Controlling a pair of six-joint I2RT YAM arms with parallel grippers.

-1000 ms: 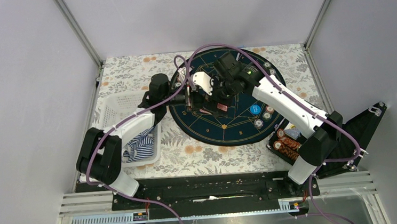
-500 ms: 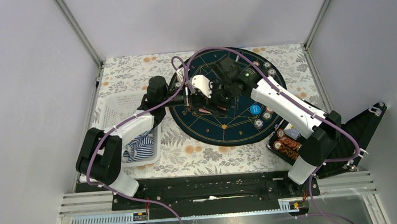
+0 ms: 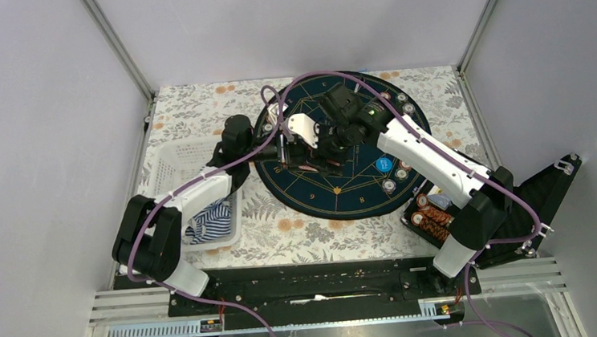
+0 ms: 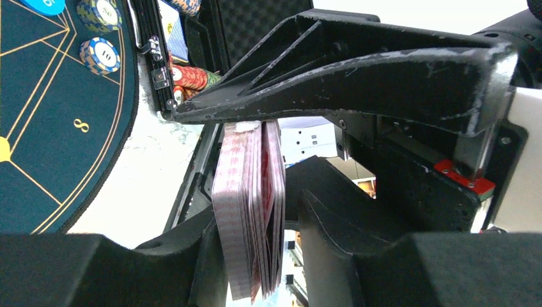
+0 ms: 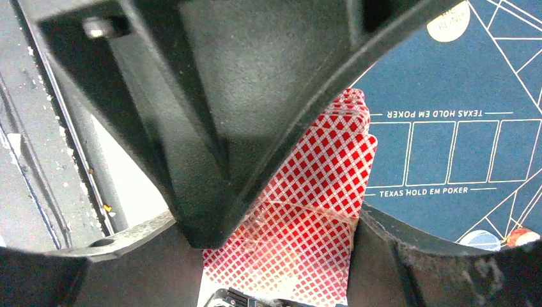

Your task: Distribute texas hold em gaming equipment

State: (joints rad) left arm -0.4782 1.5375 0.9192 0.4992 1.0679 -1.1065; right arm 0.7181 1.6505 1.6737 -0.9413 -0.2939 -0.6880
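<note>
A deck of red-backed playing cards (image 3: 305, 166) hangs over the left part of the round dark blue mat (image 3: 362, 196). My right gripper (image 3: 314, 153) is shut on the deck (image 5: 319, 211) across its edges. My left gripper (image 3: 284, 147) is open around the deck (image 4: 249, 211). The cards lean on one of its fingers (image 4: 192, 256), with a narrow gap to the other. A blue disc (image 3: 383, 164) and chip stacks (image 3: 401, 174) lie on the mat's right side. A pale yellow disc (image 5: 447, 25) shows in the right wrist view.
An open black case (image 3: 432, 214) holding red and green chip stacks stands at the mat's front right. A white basket (image 3: 174, 166) with the striped cloth (image 3: 211, 220) stands at the left. More chips (image 3: 404, 104) sit on the mat's far right rim.
My right gripper has barely moved, and the deck is still between my left gripper's fingers. The left arm has barely shifted.
</note>
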